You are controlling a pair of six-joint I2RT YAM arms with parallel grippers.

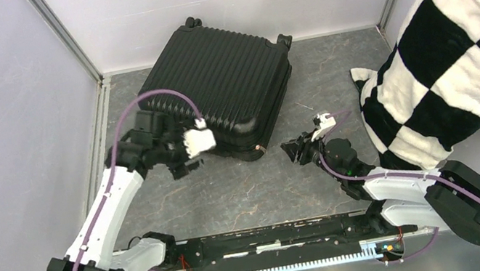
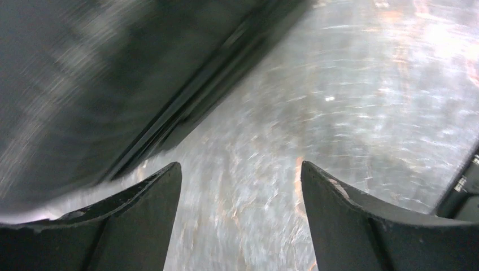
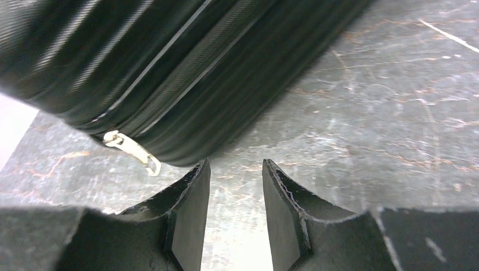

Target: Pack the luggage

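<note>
You've got a black hard-shell suitcase [image 1: 224,83] lying flat & shut at the table's far centre-left. It's ribbed w/ straight grooves, caster wheels [image 1: 285,41] toward the back wall. A metal zipper pull [image 3: 133,151] dangles off its near corner. The table [image 1: 261,191] is grey, scuffed, marbled. At right is fuzzy black-and-white checked fleece [image 1: 458,47]. Your left gripper [image 2: 240,169] sits by the case's near-left edge, jaws wide apart, nothing btwn them; that view is blurred. Your right gripper [image 3: 234,164] is near the zipper corner, jaws a narrow gap apart, empty.
</note>
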